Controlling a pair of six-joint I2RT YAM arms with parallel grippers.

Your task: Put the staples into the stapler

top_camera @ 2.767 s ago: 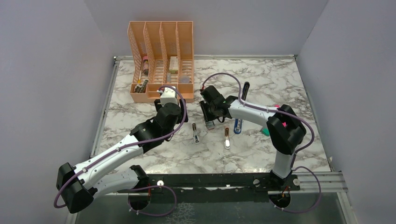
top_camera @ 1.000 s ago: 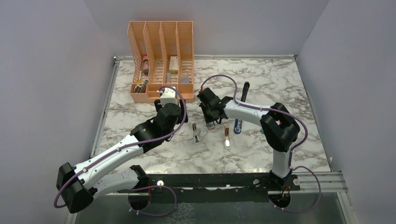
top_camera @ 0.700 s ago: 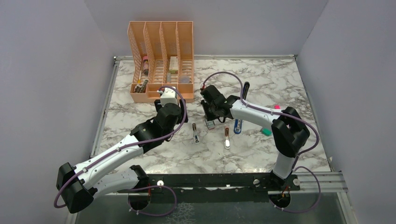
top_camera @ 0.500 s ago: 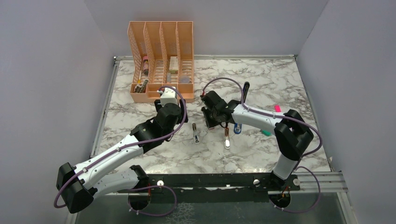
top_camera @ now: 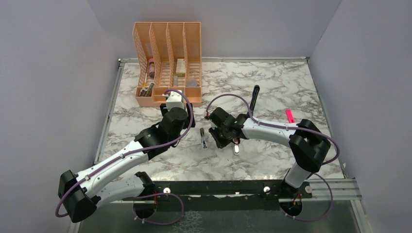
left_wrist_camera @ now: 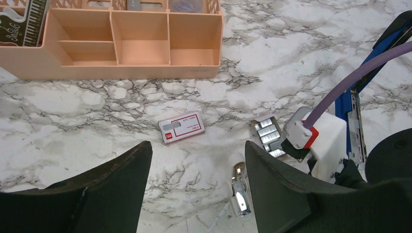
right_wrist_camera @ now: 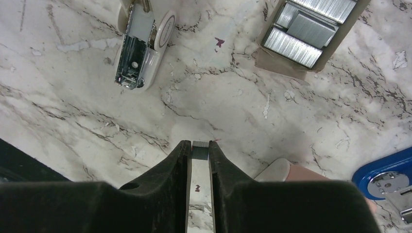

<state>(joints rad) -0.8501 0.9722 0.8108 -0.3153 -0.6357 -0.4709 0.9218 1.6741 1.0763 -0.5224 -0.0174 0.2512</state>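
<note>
- Two arms are working here. The left gripper [left_wrist_camera: 197, 148] is hanging with its fingers [left_wrist_camera: 121, 179] spread wide, gripping nothing.
- The right gripper [right_wrist_camera: 199, 143] is pinching its fingers almost together on one thin staple strip [right_wrist_camera: 198, 174], whose ribbed end is poking out at the tips.
- One staples box [left_wrist_camera: 181, 127], pale with red markings, is lying flat just ahead of the left fingers, in the gap between them.
- One open staple tray [right_wrist_camera: 311, 29] is sitting ahead and to the right of the right fingers, apart from them, with several silvery blocks showing inside.
- One stapler [left_wrist_camera: 346, 114], blue and black, is lying opened out beyond the left gripper's right finger; its blue end [right_wrist_camera: 384, 177] is showing just beside the right gripper's right finger.
- Two small silvery tools [top_camera: 203, 138] [top_camera: 236, 148] are lying on either side of the right fingers.
- One pink highlighter [top_camera: 289, 115] is lying well away from both sets of fingers.
- One orange organiser [top_camera: 167, 53] is standing beyond the left fingers.
- Everything is resting on a marble-patterned table [top_camera: 272, 77], with plain grey walls closing in three sides.
</note>
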